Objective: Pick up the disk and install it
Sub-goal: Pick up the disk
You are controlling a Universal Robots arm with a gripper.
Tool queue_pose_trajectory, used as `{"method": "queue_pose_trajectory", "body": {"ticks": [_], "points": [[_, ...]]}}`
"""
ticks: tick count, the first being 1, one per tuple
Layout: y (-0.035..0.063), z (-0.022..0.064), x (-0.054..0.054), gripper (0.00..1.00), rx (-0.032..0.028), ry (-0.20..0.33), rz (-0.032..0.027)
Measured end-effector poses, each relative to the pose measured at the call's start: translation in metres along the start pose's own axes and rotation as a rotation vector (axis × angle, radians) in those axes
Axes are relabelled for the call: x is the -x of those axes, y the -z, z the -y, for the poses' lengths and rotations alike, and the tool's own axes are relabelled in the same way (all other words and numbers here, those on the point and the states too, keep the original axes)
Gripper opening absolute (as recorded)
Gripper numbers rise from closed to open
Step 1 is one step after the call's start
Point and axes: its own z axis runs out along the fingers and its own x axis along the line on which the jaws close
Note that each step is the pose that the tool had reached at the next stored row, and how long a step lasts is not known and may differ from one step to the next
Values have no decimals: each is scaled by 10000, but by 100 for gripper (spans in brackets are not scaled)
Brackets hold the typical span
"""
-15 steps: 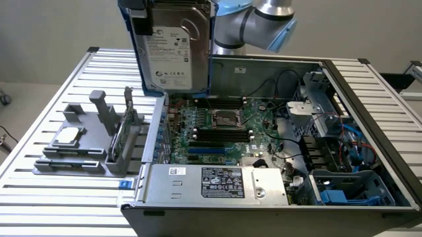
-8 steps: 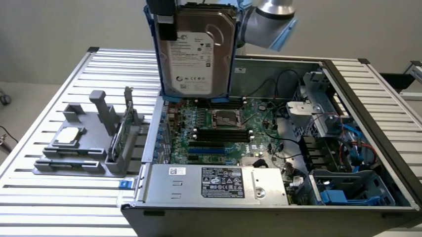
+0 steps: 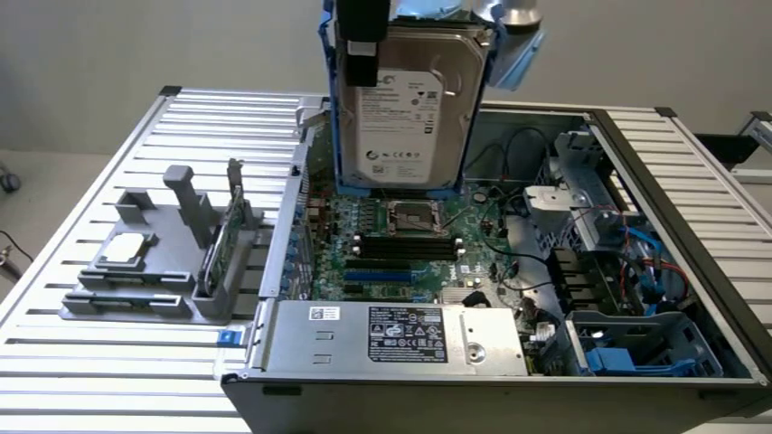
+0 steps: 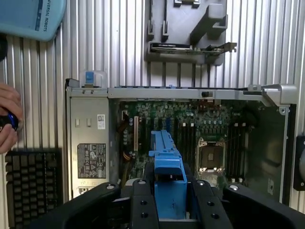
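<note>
Hanging over the computer case point(image 3: 483, 396), the disk point(image 3: 404, 113) is being clamped by the claw point(image 4: 172, 202). "UNIVERSAL ROBOTS" is being shown on the arm point(image 4: 33, 16).

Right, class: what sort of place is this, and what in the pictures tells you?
Probably a robotics lab bench: an open computer case on a slatted metal table, a grey parts fixture beside it, and a gripper holding the disk above the case.
</note>
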Motion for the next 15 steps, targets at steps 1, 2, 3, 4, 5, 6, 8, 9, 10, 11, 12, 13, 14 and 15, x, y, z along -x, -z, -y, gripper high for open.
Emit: {"method": "queue_pose_trajectory", "body": {"ticks": [1, 2, 3, 4, 5, 6, 8, 9, 10, 11, 12, 13, 14, 15], "points": [[0, 45, -13, 33, 1, -1, -2], [0, 91, -27, 33, 1, 0, -3], [-1, 136, -40, 33, 1, 0, -2], [-2, 181, -53, 33, 1, -1, -2], [-3, 226, -66, 33, 1, -1, -1], [-4, 273, -80, 33, 1, 0, -2], [-5, 363, -107, 33, 1, -1, -2], [-6, 408, -121, 33, 1, 0, -1], [-7, 456, -135, 33, 1, -1, -1], [-8, 501, -149, 33, 1, -1, -1], [-9, 546, -164, 33, 0, 0, -1], [-10, 591, -178, 33, 0, 0, 0], [-11, 636, -193, 33, 1, 0, -1], [-12, 680, -209, 33, 1, -1, -1]]}}
